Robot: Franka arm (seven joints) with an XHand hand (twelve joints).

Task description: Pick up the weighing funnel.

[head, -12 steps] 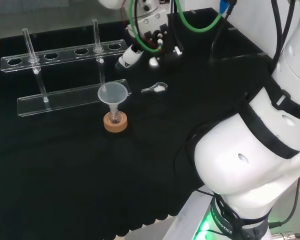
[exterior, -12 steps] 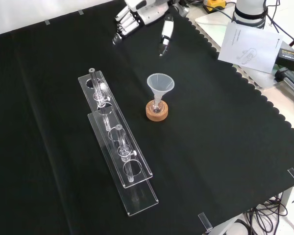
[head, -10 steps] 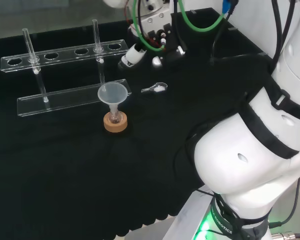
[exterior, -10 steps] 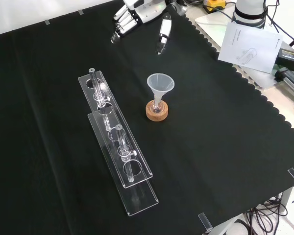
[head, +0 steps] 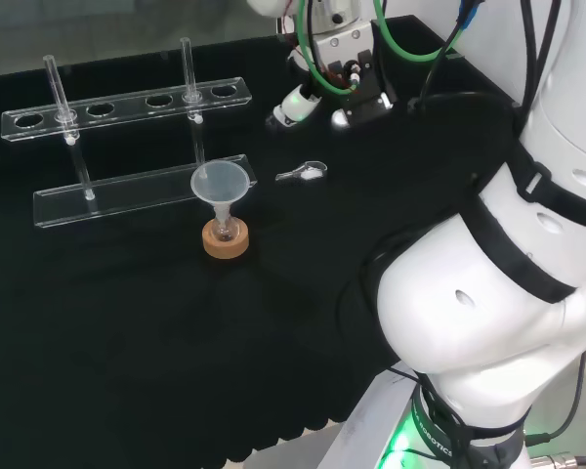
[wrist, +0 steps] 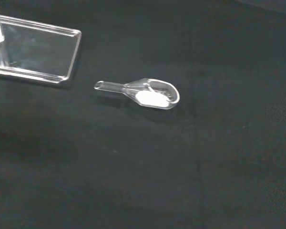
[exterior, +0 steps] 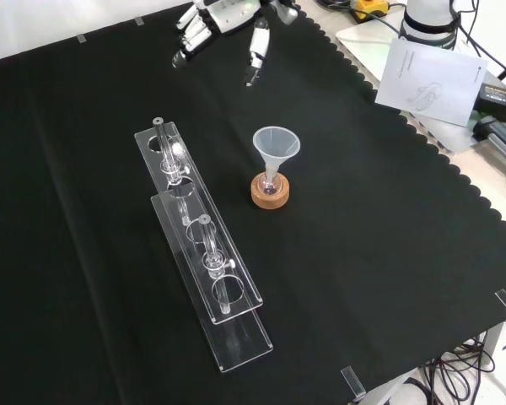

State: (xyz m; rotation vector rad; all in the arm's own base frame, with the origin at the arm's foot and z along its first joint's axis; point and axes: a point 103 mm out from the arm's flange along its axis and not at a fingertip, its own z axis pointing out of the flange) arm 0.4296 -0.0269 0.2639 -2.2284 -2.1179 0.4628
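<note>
A: Head view: funnel (head: 223, 184) left of centre, weighing funnel (head: 303, 174) lying on the cloth at centre, apart from it. Upper centre, the hand (head: 342, 88), fingers spread, holding nothing.
B: Risk?
A: My guess: a tilted pinch spills the white stuff inside.

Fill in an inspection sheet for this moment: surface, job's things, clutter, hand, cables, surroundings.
Surface: black cloth covers the bench, scalloped at its edge.
Job's things: weighing funnel lies on the cloth, something white in its scoop, nothing touching it.
Clutter: funnel stands mouth up, stem in a small flask on a cork ring; clear tube rack with upright tubes.
Hand: hand hovers above the cloth, fingers relaxed, holding nothing.
Cables: green cables loop at the wrist.
Surroundings: paper sheet beside the cloth.
</note>
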